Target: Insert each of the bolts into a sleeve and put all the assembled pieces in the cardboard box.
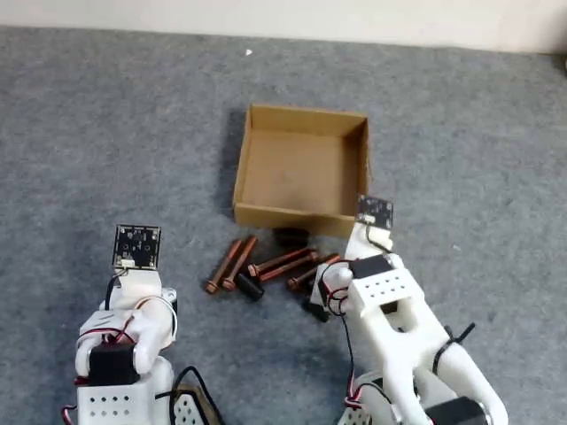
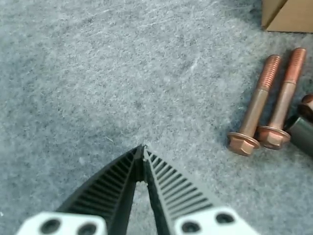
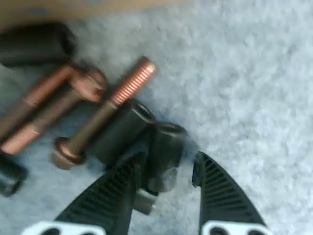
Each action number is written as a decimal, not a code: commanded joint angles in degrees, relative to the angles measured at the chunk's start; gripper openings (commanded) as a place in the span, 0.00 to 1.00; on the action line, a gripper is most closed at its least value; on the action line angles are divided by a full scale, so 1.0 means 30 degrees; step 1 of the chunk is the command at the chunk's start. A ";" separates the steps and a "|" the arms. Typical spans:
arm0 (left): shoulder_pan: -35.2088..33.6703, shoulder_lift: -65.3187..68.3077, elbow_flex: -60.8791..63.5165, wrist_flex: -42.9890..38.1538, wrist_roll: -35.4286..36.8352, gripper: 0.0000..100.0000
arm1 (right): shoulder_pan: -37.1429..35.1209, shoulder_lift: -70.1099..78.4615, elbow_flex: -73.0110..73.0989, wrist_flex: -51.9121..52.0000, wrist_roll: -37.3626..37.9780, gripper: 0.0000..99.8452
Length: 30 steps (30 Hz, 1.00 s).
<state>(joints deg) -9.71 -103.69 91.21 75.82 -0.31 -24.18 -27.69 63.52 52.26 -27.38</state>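
Note:
Several copper bolts (image 1: 280,261) and black sleeves (image 1: 250,288) lie on the grey carpet just in front of the cardboard box (image 1: 255,150). My right gripper (image 3: 168,164) is open, low over the pile, with one black sleeve (image 3: 164,149) between its fingers and a gap on one side. A bolt (image 3: 105,110) and a second sleeve (image 3: 120,132) lie right beside it. My left gripper (image 2: 142,148) is shut and holds nothing, over bare carpet to the left of two bolts (image 2: 254,112) lying side by side. The box holds nothing.
Another sleeve (image 1: 290,236) lies against the box's front wall. The left arm (image 1: 133,310) stands at the near left and the right arm (image 1: 390,310) at the near right, over the pile's right end. Open carpet surrounds the box.

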 commanded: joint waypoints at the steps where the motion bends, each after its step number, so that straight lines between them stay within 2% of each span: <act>1: 0.0278 -0.0132 -0.0073 -0.0088 -0.0293 0.01 | -0.0161 0.0454 -0.0396 -0.0308 -0.0205 0.16; 5: 0.0278 -0.0132 -0.0073 -0.0029 -0.0293 0.01 | -0.0103 0.0952 -0.0425 -0.0308 -0.0205 0.15; 9: 0.0278 -0.0132 -0.0044 0.0029 -0.0293 0.01 | -0.0044 0.0835 -0.0425 -0.0308 0.0029 0.01; 16: 0.0278 -0.0132 -0.0571 0.0059 -0.0322 0.01 | -0.0015 -0.0777 -0.0308 -0.0190 0.1963 0.00; 18: 0.0278 -0.0132 -0.1128 0.0059 -0.1377 0.01 | 0.0015 -0.2593 -0.0249 -0.0190 0.1963 0.00; 21: 0.0278 -0.0103 -0.1392 0.0088 -0.5099 0.01 | 0.0278 -0.5993 0.0630 0.0161 0.1905 0.00; 23: 0.0278 -0.0103 -0.1802 0.0557 -0.6652 0.01 | 0.0864 -0.8103 0.1421 0.0190 0.1875 0.00; 30: 0.0425 -0.0015 -0.4908 0.1026 -0.6886 0.01 | 0.1656 -1.2176 0.3033 0.0190 0.1846 0.00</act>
<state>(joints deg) -9.71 -103.69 83.74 78.55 -19.74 -20.31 -60.22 72.57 52.26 -22.46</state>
